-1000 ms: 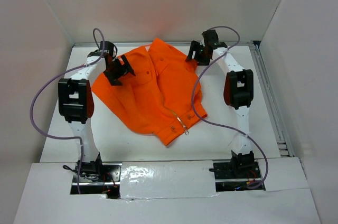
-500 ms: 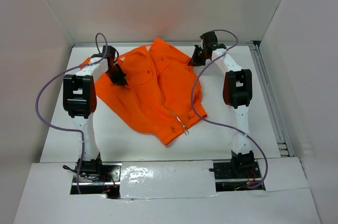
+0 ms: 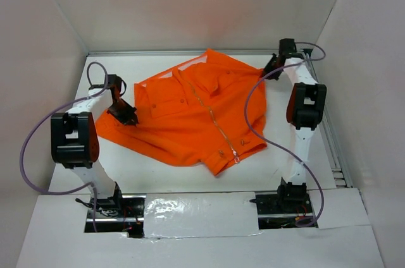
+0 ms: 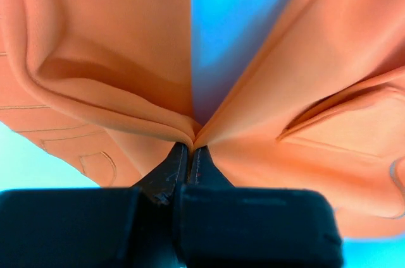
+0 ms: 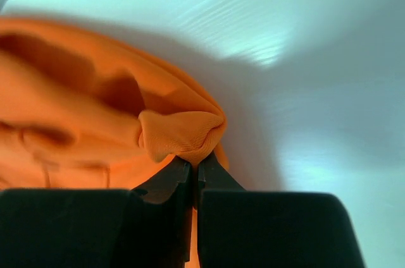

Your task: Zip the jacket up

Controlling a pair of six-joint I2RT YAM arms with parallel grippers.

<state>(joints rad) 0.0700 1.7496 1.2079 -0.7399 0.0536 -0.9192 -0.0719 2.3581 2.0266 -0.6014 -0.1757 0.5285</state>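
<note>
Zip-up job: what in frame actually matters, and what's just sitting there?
In the job:
jacket
its front zipper, only partly closed
left hand, shut on a jacket fold
right hand, shut on a bunched jacket edge

Just there:
white table
purple cables
shiny sheet at the near edge
enclosure walls

A white table stands between pale walls; a shiny strip, perhaps foil, lines its near edge.
</note>
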